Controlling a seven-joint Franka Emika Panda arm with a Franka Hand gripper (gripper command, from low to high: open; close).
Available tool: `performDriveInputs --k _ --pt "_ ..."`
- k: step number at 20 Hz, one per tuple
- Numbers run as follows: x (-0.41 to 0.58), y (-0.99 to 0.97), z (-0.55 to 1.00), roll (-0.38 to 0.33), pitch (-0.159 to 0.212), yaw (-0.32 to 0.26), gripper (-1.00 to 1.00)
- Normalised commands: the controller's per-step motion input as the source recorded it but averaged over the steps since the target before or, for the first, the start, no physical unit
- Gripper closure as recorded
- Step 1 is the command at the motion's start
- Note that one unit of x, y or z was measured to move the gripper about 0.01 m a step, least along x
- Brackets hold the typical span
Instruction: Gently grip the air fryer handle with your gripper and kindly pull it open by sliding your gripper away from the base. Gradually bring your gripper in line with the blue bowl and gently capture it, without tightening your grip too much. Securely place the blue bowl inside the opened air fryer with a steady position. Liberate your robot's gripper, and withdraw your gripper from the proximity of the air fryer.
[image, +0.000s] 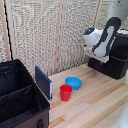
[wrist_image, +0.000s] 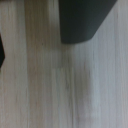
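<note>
Pale wooden desk (image: 95, 102) carries everything. Nearest the viewer sits a black fabric case (image: 20, 97); beyond it a red cup (image: 65, 92) touches the blue bowl (image: 74, 82). Farther back, the white arm bends over the air fryer (image: 114, 62), well apart from the bowl; its claw is open.

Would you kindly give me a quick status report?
Tool at air fryer, jaws open. Blue bowl untouched on table, red cup beside it. Drawer looks closed.
</note>
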Motion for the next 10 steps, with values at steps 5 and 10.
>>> performDriveInputs --k 5,10 --pt "-0.15 -0.46 0.06 -0.088 0.039 0.19 -1.0" --pt "0.029 -0.41 0.21 -0.079 0.0 0.179 1.0"
